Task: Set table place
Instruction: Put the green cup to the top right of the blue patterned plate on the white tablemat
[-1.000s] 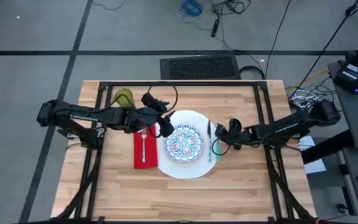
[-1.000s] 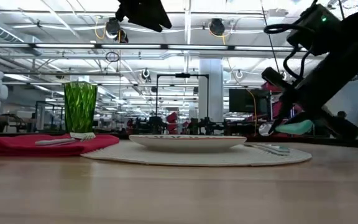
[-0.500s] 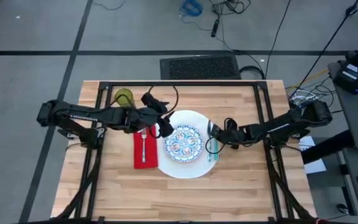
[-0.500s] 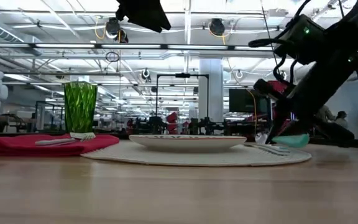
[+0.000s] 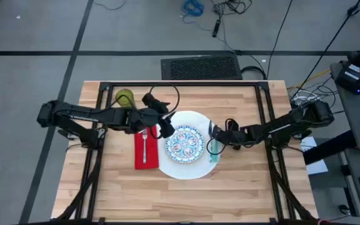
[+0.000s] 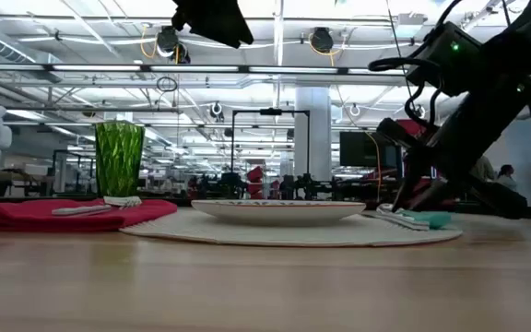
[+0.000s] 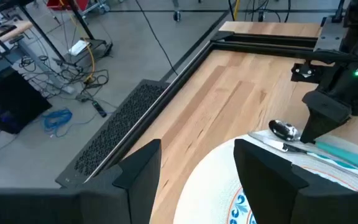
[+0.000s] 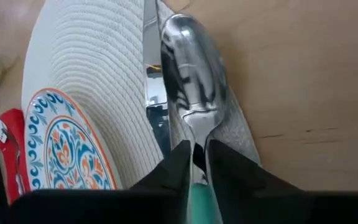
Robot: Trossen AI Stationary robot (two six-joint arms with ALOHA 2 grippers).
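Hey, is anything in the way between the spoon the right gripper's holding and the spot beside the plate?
Nothing visible. The right gripper holds the teal-handled spoon already down at the large white placemat's right rim, alongside a knife.

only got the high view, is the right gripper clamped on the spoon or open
observer: clamped. In the right wrist view the right gripper has its fingers shut on the spoon where the silver neck meets the teal handle.
operator: is the spoon in the air or down
observer: down. The low view shows it lying about level on the edge of the white placemat, not raised above it.
operator: left gripper carrying anything
observer: no. The left wrist view shows the left gripper open with nothing between its fingers, and the low view shows it hanging well above the table.
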